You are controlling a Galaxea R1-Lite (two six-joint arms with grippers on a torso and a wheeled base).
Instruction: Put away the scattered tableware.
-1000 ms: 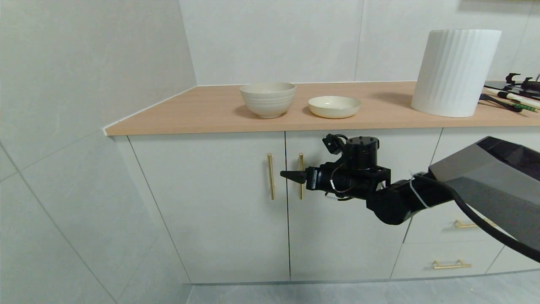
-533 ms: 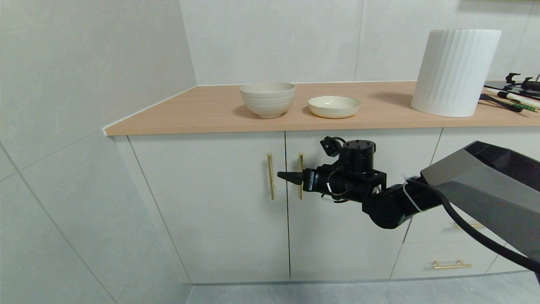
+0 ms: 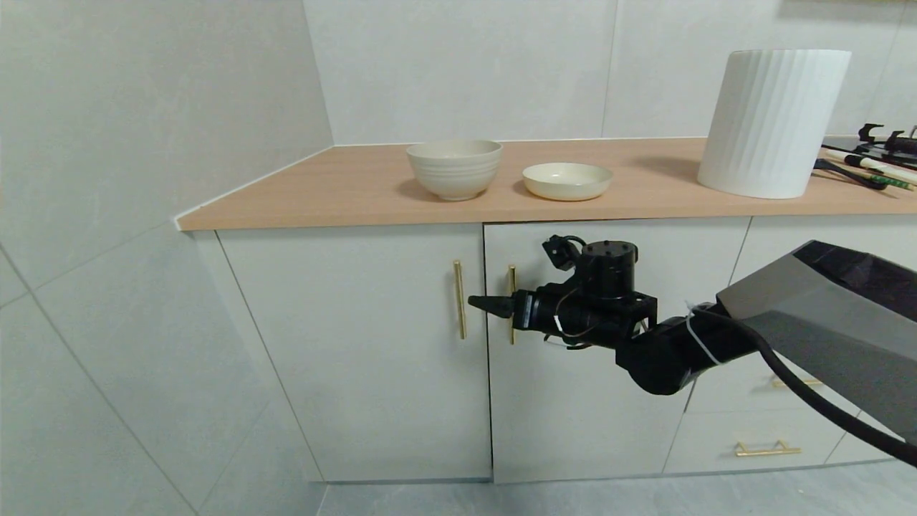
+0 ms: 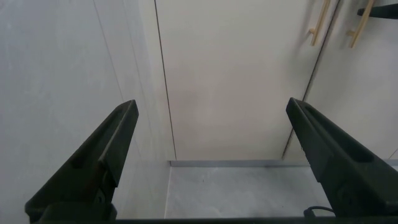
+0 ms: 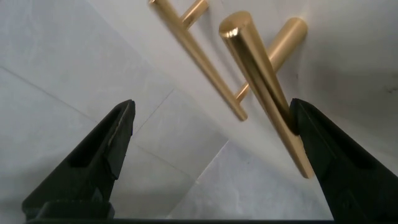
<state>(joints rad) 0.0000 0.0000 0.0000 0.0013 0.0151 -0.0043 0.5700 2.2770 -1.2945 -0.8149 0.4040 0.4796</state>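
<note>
Fingers (image 5: 93,162) of the right gripper (image 3: 494,304) are standing spread, pinching nothing. In the right wrist view the right door handle (image 5: 264,93) is lying close against the inner face of one finger, so the gripper seems to be hooking the brass bar rather than clamping it. In the head view this is happening at the centre of the frame, with the black tips poking past that bar toward the left door handle (image 3: 459,299) just beside it. The right door (image 3: 587,416) is looking slightly ajar, with a dark gap showing along its top edge. The step in hand, as I am judging it, is drawing this door open to make room for the tableware. Doing it well is likely meaning three things: pulling along the door's arc around a hinge that is probably sitting toward the right of the frame, seating the bar deep between the fingers so it is not slipping off a tip, and steering clear of the neighbouring handle. The ribbed bowl (image 3: 454,168) and the shallow dish (image 3: 567,180) are sitting side by side, not touching, on the wooden countertop (image 3: 344,193) in the upper middle of the frame, right above the doors. The left gripper (image 4: 211,106) is hanging with its fingers wide apart, holding nothing and facing the lower cabinet front.
</note>
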